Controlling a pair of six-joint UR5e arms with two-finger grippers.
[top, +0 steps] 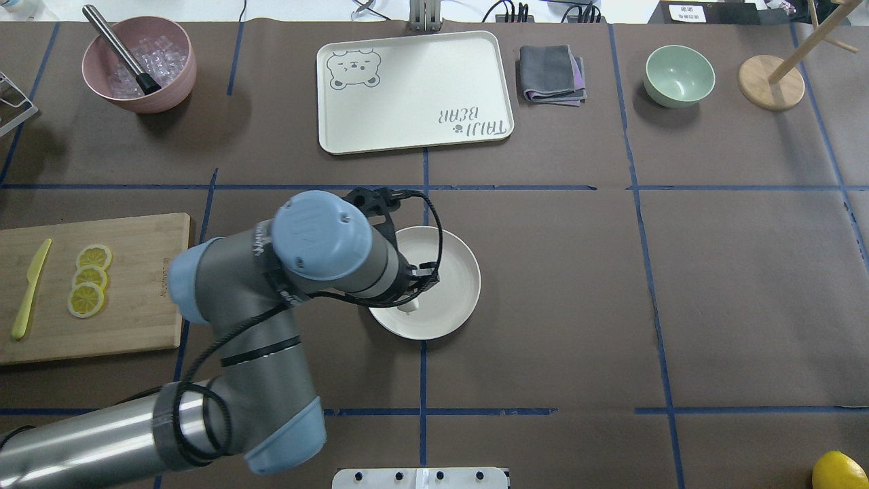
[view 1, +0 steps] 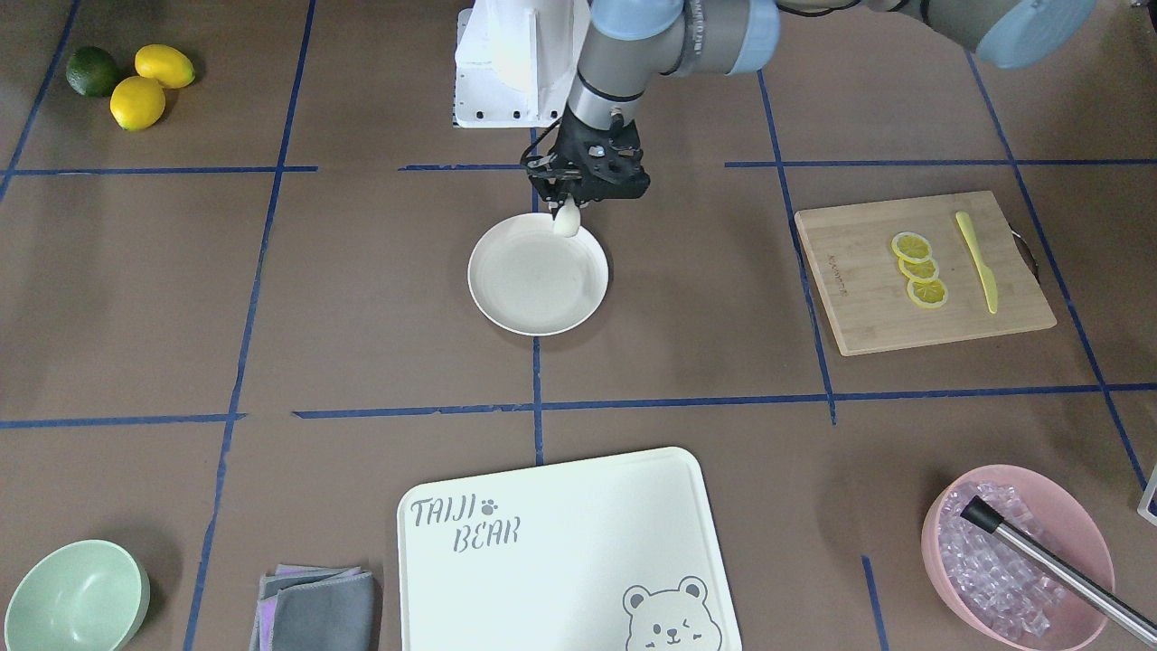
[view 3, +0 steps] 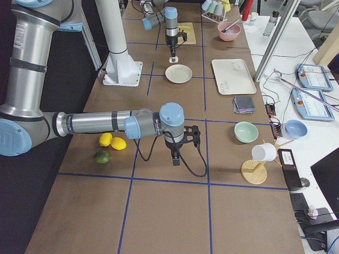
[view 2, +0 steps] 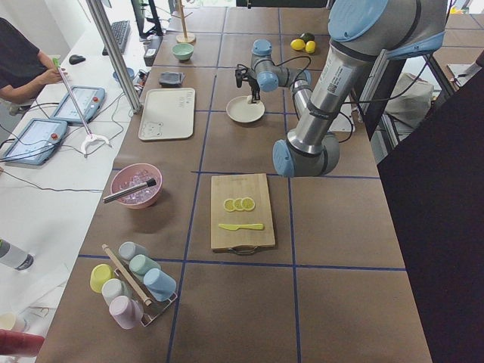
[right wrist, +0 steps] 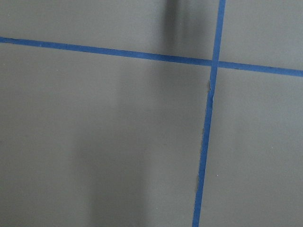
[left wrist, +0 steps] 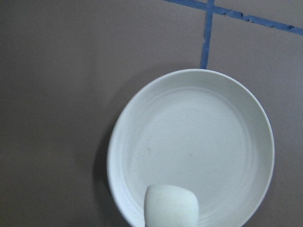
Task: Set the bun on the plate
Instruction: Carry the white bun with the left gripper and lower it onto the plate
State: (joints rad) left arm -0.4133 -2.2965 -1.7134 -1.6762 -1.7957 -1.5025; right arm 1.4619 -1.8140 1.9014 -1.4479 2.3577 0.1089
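Hovering over plate near rim, left gripper was clamped on bun; next prob. needed lowering + release; right gripper: couldn't tell

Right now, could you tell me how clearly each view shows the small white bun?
Front-facing view: evenly lit, small smooth white bun sharp under the black left gripper. Left wrist view: bun soft, cut off at the bottom edge; round cream-white plate casts a dark shadow to its left. Overhead view: the grey arm hides most of the bun.
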